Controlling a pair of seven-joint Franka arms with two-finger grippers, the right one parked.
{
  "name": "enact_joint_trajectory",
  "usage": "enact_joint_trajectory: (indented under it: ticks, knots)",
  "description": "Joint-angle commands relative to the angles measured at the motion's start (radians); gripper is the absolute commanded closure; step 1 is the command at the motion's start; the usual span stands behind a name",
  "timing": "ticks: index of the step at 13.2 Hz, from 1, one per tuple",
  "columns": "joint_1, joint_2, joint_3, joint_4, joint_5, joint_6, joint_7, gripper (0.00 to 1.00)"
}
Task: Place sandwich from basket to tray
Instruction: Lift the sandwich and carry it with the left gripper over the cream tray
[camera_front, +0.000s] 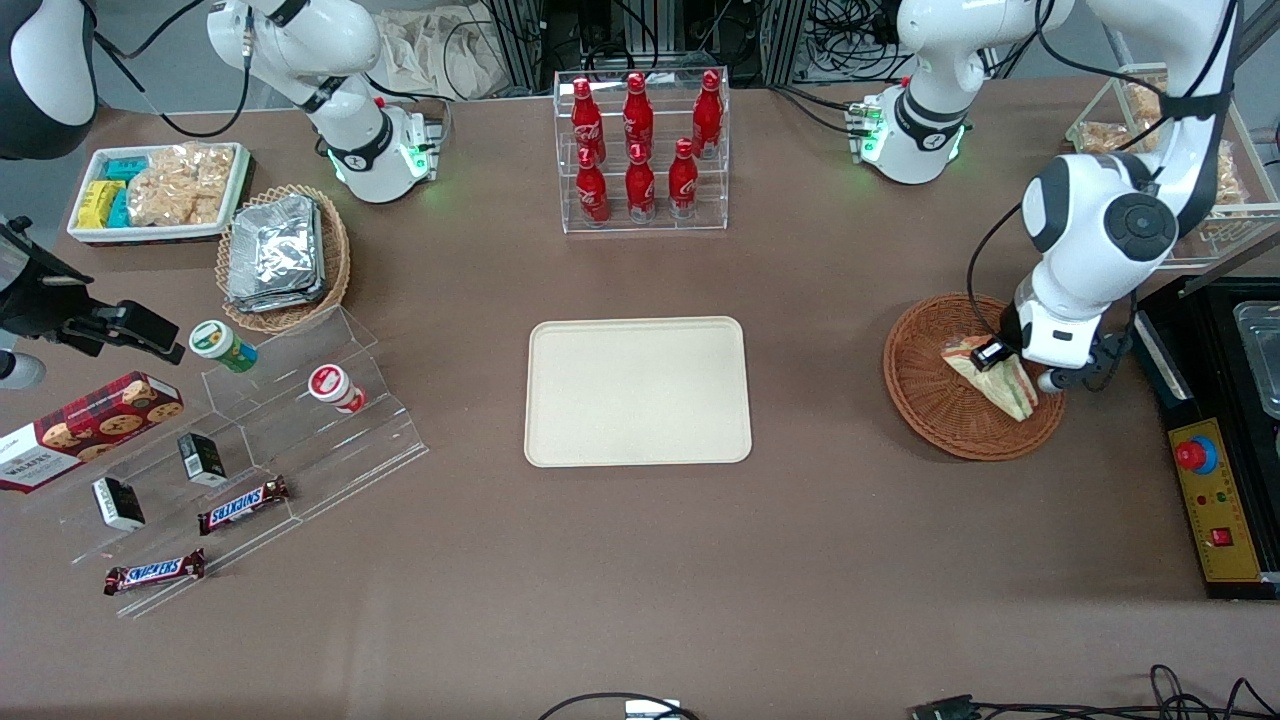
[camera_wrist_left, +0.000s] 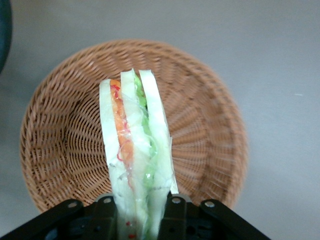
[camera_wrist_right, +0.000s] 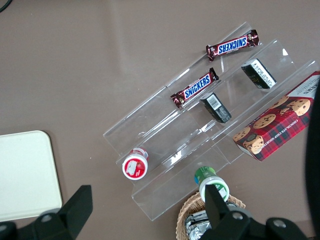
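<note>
The sandwich (camera_front: 1008, 386), a wrapped white-bread wedge with orange, red and green filling (camera_wrist_left: 134, 150), is over the reddish-brown wicker basket (camera_front: 930, 400) toward the working arm's end of the table. My left gripper (camera_front: 1000, 362) is shut on it, one black finger (camera_wrist_left: 176, 216) pressing each side of its wide end (camera_wrist_left: 139, 215). The basket (camera_wrist_left: 60, 145) lies beneath the wedge, and I cannot tell whether they touch. The cream tray (camera_front: 637, 390) lies flat mid-table with nothing on it, and its corner (camera_wrist_right: 25, 175) shows in the right wrist view.
A clear rack of red bottles (camera_front: 640, 150) stands farther from the front camera than the tray. A control box with a red button (camera_front: 1215, 500) sits beside the basket at the table's end. Acrylic steps with snacks (camera_front: 250, 450) lie toward the parked arm's end.
</note>
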Motion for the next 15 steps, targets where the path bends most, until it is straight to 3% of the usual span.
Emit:
enact_joint_trajectory:
  ticks: [1,3,12,15]
  knots:
    - [-0.003,-0.015,-0.049,0.128,0.004,-0.170,0.073,1.00]
    - [-0.003,-0.006,-0.118,0.220,0.003,-0.278,0.098,1.00]
    - [-0.012,0.103,-0.436,0.350,0.004,-0.281,0.057,1.00]
    - [-0.092,0.152,-0.451,0.363,0.061,-0.272,0.030,1.00]
